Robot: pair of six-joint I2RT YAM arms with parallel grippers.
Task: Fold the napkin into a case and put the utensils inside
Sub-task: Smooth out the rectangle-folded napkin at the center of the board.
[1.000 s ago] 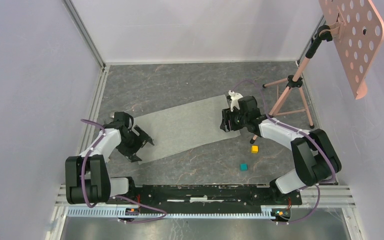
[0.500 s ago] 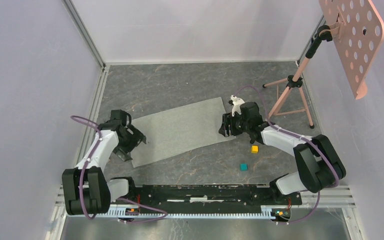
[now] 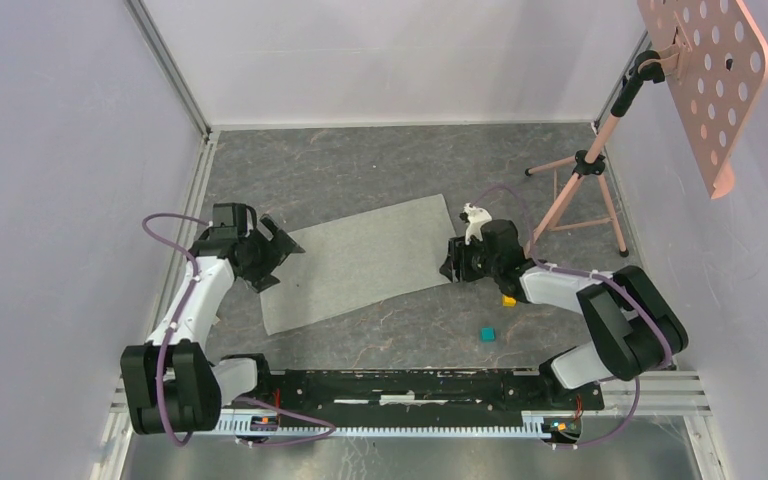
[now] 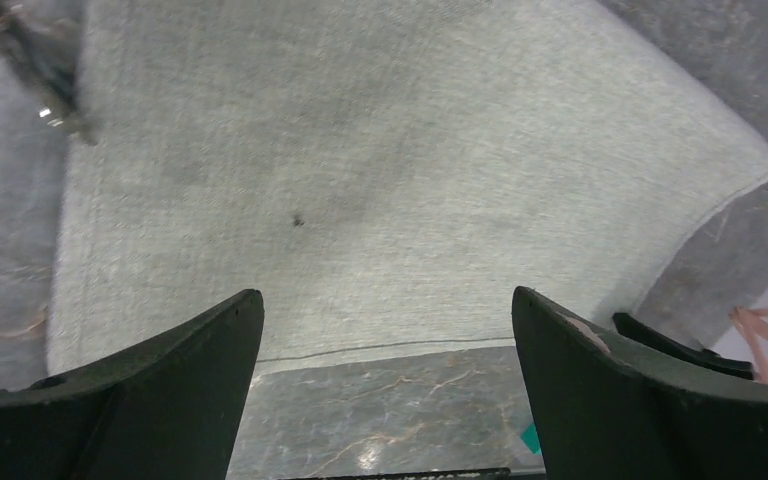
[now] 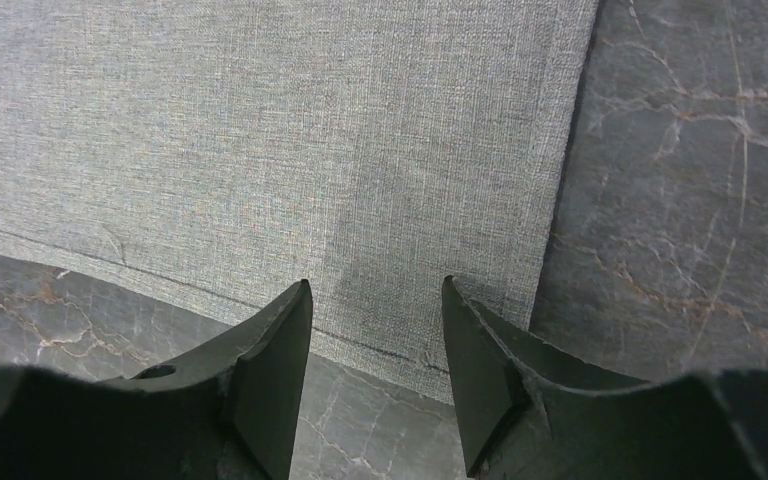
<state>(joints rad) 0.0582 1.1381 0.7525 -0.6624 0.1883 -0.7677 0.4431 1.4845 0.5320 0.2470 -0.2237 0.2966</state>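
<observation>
Napkin (image 3: 360, 262) flat; L hand (image 4: 385, 300) wide open, R hand (image 5: 376, 285) half-open, both empty.

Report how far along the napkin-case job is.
Done: nothing yet; the napkin lies flat and unfolded. In hand: the left gripper is open at its left end and the right gripper is open over its near right corner, neither gripping cloth. Left: every fold, then putting in the utensils, which are not clearly visible here.
</observation>
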